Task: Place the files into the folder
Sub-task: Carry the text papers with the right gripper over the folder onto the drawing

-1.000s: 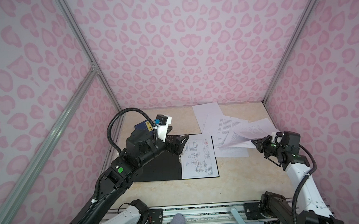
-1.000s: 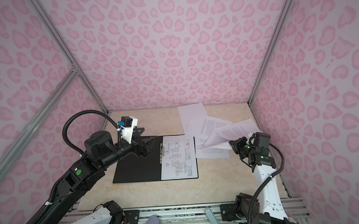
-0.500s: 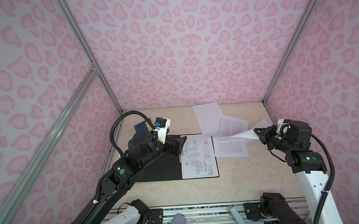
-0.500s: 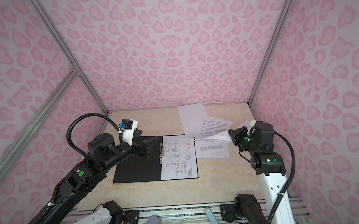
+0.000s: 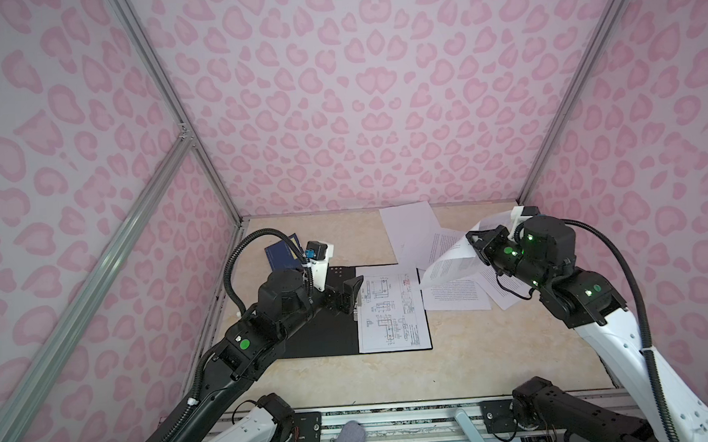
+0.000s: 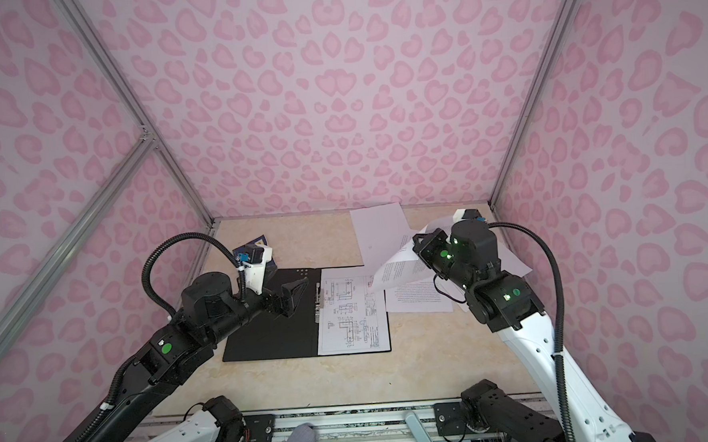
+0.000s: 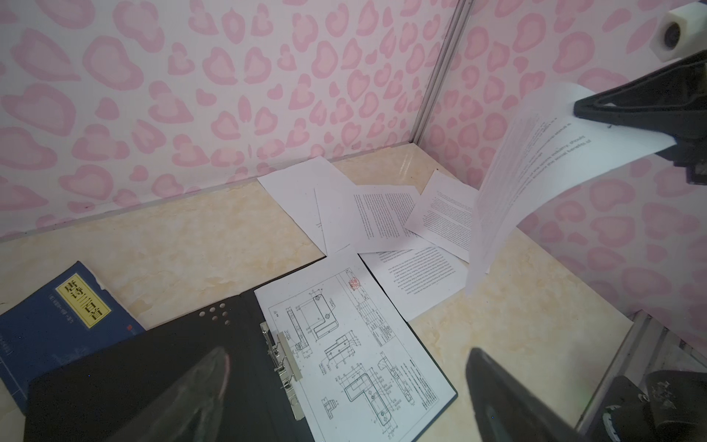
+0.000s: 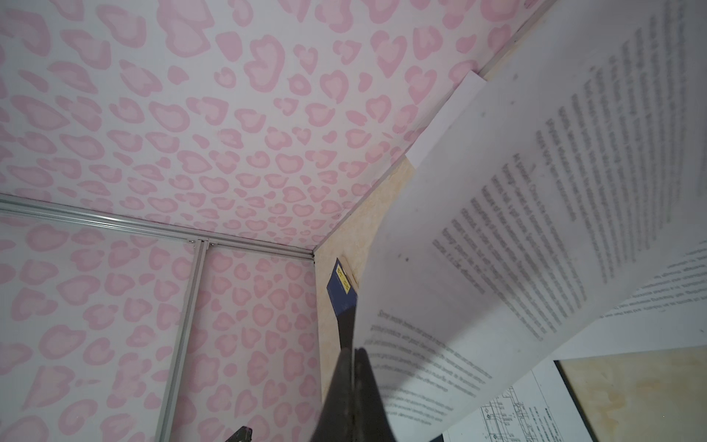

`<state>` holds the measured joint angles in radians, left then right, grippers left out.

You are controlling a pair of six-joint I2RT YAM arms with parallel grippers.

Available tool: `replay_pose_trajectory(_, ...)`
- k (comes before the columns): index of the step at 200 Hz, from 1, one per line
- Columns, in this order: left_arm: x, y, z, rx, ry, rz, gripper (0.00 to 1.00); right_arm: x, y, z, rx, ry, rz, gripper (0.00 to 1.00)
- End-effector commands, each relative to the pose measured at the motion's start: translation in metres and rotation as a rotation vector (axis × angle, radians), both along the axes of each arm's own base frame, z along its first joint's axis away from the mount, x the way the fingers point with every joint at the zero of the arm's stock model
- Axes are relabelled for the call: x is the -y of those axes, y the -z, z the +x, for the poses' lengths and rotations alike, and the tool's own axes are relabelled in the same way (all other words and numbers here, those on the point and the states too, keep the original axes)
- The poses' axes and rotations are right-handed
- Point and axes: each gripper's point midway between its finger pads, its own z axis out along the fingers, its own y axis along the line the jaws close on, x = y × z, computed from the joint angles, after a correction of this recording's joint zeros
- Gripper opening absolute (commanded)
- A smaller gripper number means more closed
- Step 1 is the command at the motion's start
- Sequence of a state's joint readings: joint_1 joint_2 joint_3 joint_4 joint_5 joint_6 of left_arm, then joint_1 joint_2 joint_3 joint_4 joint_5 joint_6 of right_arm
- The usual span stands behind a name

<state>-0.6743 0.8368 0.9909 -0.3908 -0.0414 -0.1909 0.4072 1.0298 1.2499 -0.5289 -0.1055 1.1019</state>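
Left wrist view: yellow label [image 7: 81,306] on booklet [image 7: 34,336] is legible. Sheet [image 7: 535,172] is clenched aloft by right gripper [image 8: 354,367], above loose files [image 7: 386,218]. Left gripper [image 7: 346,356] is held spread over open folder [image 7: 153,382].

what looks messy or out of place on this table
The loose sheets at the back right lie overlapping at odd angles, not stacked. One sheet hangs curled from the shut right pincer. The open folder lies partly over the blue booklet.
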Motion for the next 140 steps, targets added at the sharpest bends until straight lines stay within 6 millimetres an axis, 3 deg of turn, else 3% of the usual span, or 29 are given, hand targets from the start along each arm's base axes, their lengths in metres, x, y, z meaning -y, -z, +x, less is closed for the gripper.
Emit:
replay_pose_trajectory(1,-0.008,-0.003,0.004,0.021,-0.047,-0.008,0.97,-0.021,0.004,0.022,0.025,-0.079,-0.037,0.0)
replay_pose_trajectory(29,-0.013,0.003,-0.006,0.056,-0.033,-0.029,0.98,-0.076,0.017,0.037,-0.007,-0.294,-0.079,0.0)
replay_pose_trajectory(67,-0.02,0.029,-0.011,0.072,-0.042,-0.017,0.98,-0.146,0.016,0.031,0.029,-0.529,-0.089,0.0)
replay_pose_trajectory(87,-0.023,0.041,-0.008,0.042,-0.071,0.001,0.98,-0.145,0.023,0.028,0.029,-0.546,-0.119,0.0)
replay_pose_trajectory(104,-0.023,0.045,-0.007,0.033,-0.076,0.01,0.98,-0.135,0.041,0.026,0.004,-0.544,-0.126,0.0)
replay_pose_trajectory(131,-0.026,0.048,-0.004,0.032,-0.095,0.023,0.97,-0.109,0.098,0.023,-0.071,-0.525,-0.161,0.0)
replay_pose_trajectory(140,-0.027,0.049,-0.004,0.033,-0.1,0.024,0.97,-0.1,0.131,0.021,-0.11,-0.52,-0.195,0.0)
